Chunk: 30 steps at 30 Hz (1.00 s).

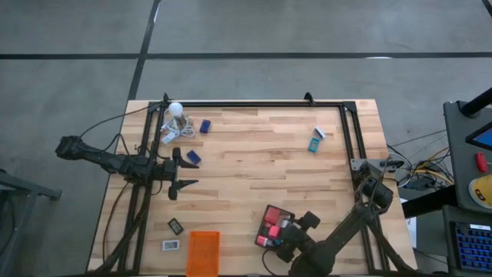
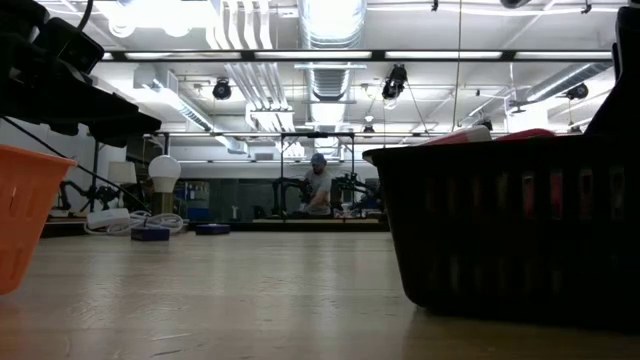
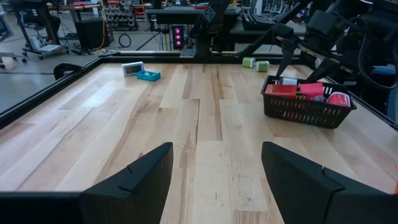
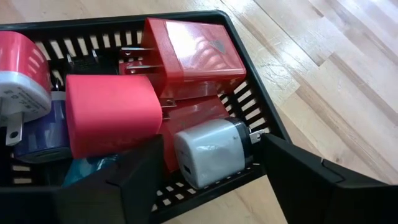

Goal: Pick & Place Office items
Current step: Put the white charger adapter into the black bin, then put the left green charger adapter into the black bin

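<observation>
Releasing over black tray (image 1: 270,212), lower right of high view: my right gripper (image 4: 208,177) is spread, nothing pinched; white charger (image 4: 211,152) lies in the tray w/ red cubes (image 4: 112,115). Judged: drop done. Next, lift clear of the rim, head for teal-and-white box (image 1: 316,142), upper right; open table betw. Left gripper (image 3: 214,177) waits spread, mid-left.

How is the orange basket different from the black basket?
The orange basket is bright orange; the black basket is black. From above, nothing shows inside the orange basket, while the black basket holds red, pink and white chargers. The orange basket stands alone at the table's near edge; the black basket has the right tool open just over it. Both are small slotted rectangular baskets on the wooden table.
</observation>
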{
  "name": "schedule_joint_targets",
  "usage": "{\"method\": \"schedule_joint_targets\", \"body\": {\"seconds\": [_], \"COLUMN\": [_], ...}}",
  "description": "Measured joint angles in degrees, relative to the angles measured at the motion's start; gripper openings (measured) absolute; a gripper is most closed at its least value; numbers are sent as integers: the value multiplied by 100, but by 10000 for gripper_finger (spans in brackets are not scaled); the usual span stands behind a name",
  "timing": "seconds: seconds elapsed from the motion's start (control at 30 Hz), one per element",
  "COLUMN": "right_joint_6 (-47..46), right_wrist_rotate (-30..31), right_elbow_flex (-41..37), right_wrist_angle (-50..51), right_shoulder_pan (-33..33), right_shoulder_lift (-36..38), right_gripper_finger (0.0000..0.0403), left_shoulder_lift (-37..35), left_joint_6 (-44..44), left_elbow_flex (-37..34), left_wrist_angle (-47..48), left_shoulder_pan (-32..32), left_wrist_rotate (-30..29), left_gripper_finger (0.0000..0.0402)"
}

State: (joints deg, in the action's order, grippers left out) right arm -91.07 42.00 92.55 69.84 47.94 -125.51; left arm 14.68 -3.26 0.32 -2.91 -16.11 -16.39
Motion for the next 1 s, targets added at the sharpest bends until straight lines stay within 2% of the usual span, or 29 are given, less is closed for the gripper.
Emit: {"method": "schedule_joint_targets", "body": {"seconds": [0.2, 0.63, 0.8, 1.0], "right_joint_6": [0, 179, 184, 179], "right_wrist_rotate": [0, 0, 336, 557], "right_elbow_flex": [0, 84, 412, 1082], "right_wrist_angle": [-9, 66, 276, 1046], "right_shoulder_pan": [0, 0, 7, 4], "right_shoulder_lift": [0, 8, 42, 44], "right_gripper_finger": [264, 241, 238, 237], "left_shoulder_lift": [0, 0, -1, -2], "left_joint_6": [0, -1, 0, -1], "left_elbow_flex": [-1, 0, 0, 0], "left_wrist_angle": [1, 1, 1, -1], "left_shoulder_pan": [-1, -1, -1, -1], "left_wrist_rotate": [0, 1, 1, -1], "left_gripper_finger": [253, 253, 252, 252]}}
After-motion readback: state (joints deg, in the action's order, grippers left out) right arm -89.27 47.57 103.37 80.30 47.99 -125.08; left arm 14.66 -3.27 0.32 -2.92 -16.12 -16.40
